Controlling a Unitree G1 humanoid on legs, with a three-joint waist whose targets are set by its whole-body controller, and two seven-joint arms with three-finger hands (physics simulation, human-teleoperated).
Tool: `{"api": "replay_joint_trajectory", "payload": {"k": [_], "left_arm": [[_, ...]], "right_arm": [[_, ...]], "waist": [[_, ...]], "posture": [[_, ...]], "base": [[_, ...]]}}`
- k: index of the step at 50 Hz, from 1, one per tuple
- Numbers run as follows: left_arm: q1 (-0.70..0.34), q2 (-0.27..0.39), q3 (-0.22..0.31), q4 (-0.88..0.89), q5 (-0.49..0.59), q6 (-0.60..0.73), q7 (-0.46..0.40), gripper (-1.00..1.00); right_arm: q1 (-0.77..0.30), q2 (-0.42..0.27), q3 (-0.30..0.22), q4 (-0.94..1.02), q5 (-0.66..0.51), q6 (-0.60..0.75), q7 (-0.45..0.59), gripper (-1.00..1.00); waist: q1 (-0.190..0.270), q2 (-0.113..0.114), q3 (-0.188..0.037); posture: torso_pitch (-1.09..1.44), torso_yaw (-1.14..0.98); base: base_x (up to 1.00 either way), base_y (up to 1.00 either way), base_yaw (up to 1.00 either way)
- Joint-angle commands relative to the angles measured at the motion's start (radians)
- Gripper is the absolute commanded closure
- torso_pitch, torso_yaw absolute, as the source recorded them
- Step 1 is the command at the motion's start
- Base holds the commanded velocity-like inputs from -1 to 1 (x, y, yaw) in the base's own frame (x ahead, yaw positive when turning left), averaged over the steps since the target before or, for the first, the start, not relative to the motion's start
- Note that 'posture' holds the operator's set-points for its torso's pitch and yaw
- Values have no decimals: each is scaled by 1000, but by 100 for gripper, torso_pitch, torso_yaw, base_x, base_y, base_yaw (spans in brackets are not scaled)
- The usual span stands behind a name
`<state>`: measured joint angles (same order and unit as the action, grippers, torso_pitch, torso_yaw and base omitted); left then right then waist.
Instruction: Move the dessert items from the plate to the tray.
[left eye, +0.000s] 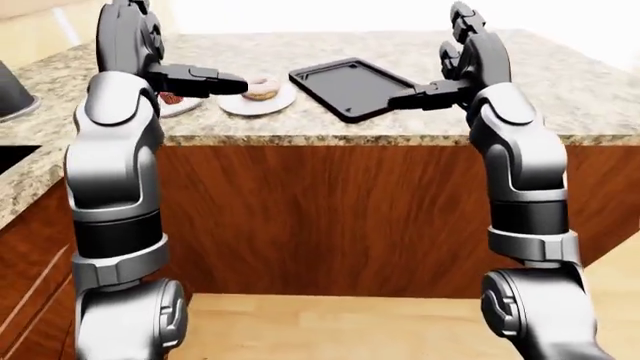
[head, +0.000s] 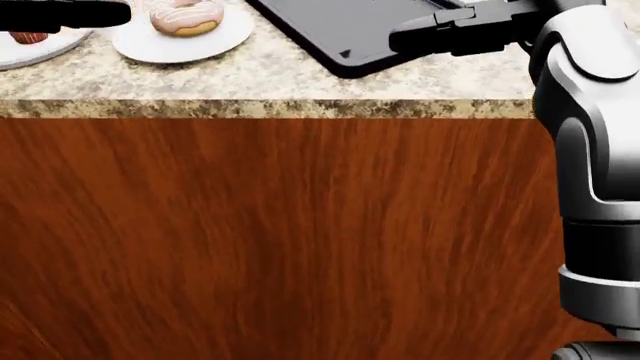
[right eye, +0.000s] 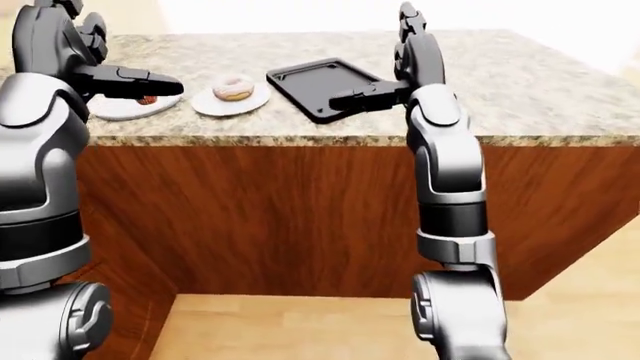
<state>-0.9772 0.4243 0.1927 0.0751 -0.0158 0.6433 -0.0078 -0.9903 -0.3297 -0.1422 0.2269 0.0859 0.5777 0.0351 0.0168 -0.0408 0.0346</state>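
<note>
A pink-frosted donut lies on a small white plate on the granite counter. To its left a second white plate carries a dark red dessert. The black tray sits right of the donut and holds nothing. My left hand hovers just left of the donut, fingers stretched out flat, open. Over the tray's near right corner my right hand is also open, with nothing in it.
The counter's speckled edge runs across the head view above a red-brown wooden cabinet front. A grey object and a dark recess show at the far left. Light wood floor lies below.
</note>
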Motion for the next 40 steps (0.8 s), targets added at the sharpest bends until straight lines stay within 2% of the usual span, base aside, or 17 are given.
{"api": "replay_joint_trajectory", "payload": {"k": [1, 5, 7, 8, 9, 15, 17, 20, 23, 25, 26, 29, 32, 35, 37, 39, 40], "left_arm": [[-33, 7, -2, -32, 5, -35, -3, -100], [-33, 6, -4, -30, 13, -39, -5, -100], [-34, 9, 1, -33, 13, -35, -8, -100], [-35, 10, 3, -33, 12, -34, -9, -100], [-36, 11, 5, -35, 11, -32, -8, -100], [-41, 18, 8, -32, 8, -33, -3, -100], [-42, 21, 11, -41, 5, -26, -3, -100], [-43, 24, 11, -36, 5, -31, 0, -100], [-41, 22, 8, -34, 5, -33, 2, -100], [-38, 22, 8, -41, 8, -33, 3, -100], [-37, 22, 9, -42, 8, -33, 3, -100], [-35, 21, 8, -47, 9, -31, 3, -100], [-33, 20, 6, -46, 12, -35, 4, -100], [-29, 22, 11, -61, 9, -24, 0, -100], [-30, 23, 12, -60, 8, -23, 0, -100], [-29, 22, 11, -55, 8, -28, 1, -100], [-28, 22, 11, -59, 7, -27, 1, -100]], "right_arm": [[-35, -11, -12, -22, -8, -36, -6, -100], [-33, -8, -14, -34, -2, -29, -6, -100], [-34, -8, -11, -27, -4, -34, -1, -100], [-33, -8, -11, -28, -4, -33, 1, -100], [-33, -7, -10, -29, -6, -34, 1, -100], [-26, 1, -3, -42, -20, -33, 3, -100], [-28, 3, -6, -37, -22, -36, 1, -100], [-26, 6, -5, -44, -25, -34, 0, -100], [-23, 6, -1, -40, -35, -33, -2, -100], [-18, 6, -5, -66, -39, -26, -5, -100], [-14, 7, -12, -87, -26, -14, 2, -100], [-11, 7, -9, -85, -29, -18, -5, -100], [-10, 6, -8, -88, -27, -17, -3, -100], [-11, 5, -10, -82, -24, -18, -1, -100], [-13, 5, -8, -75, -26, -23, -3, -100], [-14, 5, -9, -71, -25, -25, -3, -100], [-13, 6, -8, -72, -24, -25, -1, -100]], "waist": [[-3, -1, -19], [-21, 83, -21], [-32, 150, -66], [-22, 120, -27], [-29, 137, -12], [-23, 72, -7], [-23, 66, -33], [-14, 53, -10], [-6, 2, -12], [-2, 25, -15], [8, 32, -42], [-1, 30, -23], [-5, 27, -35], [-10, 47, -25], [-13, 78, -18], [-5, 156, -44], [-4, 107, -33]], "posture": [[0, 0], [0, 0], [0, 0], [0, 0], [0, 0], [0, 0], [0, 0], [0, 0], [0, 0], [0, 0], [0, 0], [0, 0], [0, 0], [0, 0], [0, 0], [0, 0], [0, 0]], "base": [[23, 31, 0], [23, 31, 0], [23, 31, 0], [23, 32, 0], [21, 31, 0], [20, 31, 0], [0, 10, 0], [0, 0, 0], [0, 0, 0], [0, 0, 0], [0, 0, 41], [0, 0, 49], [0, 0, 49], [0, 0, 49], [0, 0, 48], [0, 0, 50], [0, 0, 48]]}}
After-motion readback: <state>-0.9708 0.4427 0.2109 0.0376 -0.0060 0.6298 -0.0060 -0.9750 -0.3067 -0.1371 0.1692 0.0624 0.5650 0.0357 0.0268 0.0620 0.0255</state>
